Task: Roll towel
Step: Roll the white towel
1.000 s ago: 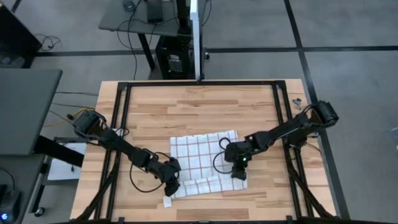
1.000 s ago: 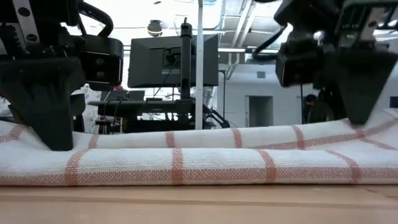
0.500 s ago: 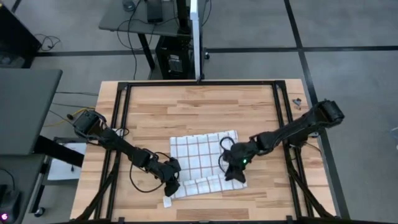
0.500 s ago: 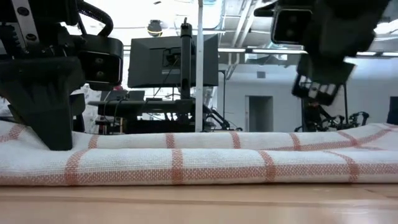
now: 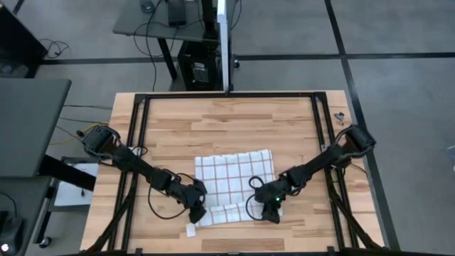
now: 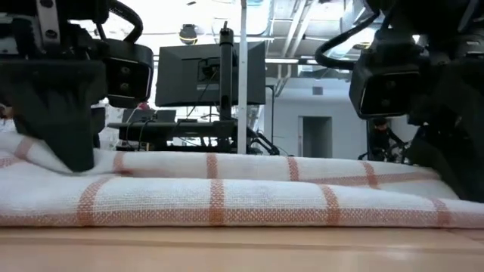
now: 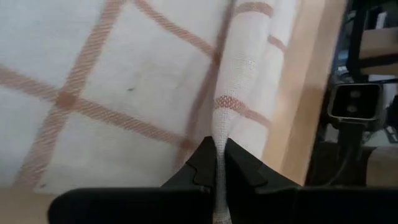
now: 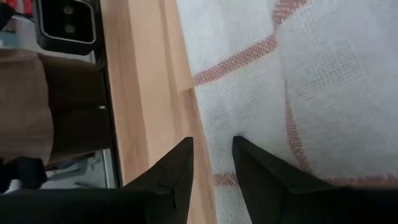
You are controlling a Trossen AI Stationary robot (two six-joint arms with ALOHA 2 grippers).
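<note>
Two grippers I'm watching | left gripper [image 7: 217,163] pinching a towel [image 5: 233,174] fold between closed fingers | right gripper [image 8: 212,163] parted, fingertips straddling the towel's edge, nothing gripped | towel lying on table [image 5: 213,121]

A robotics lab; behind the pale wooden table [image 5: 227,117] stand a dark flat monitor [image 6: 210,74], cables and grey desks [image 5: 163,16].

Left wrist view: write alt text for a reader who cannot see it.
The left gripper is shut on a pinched-up ridge of the towel, a white cloth with a grid of red-brown lines that fills most of the picture. Beside the cloth runs a strip of the wooden table, with dark equipment beyond its edge.
</note>
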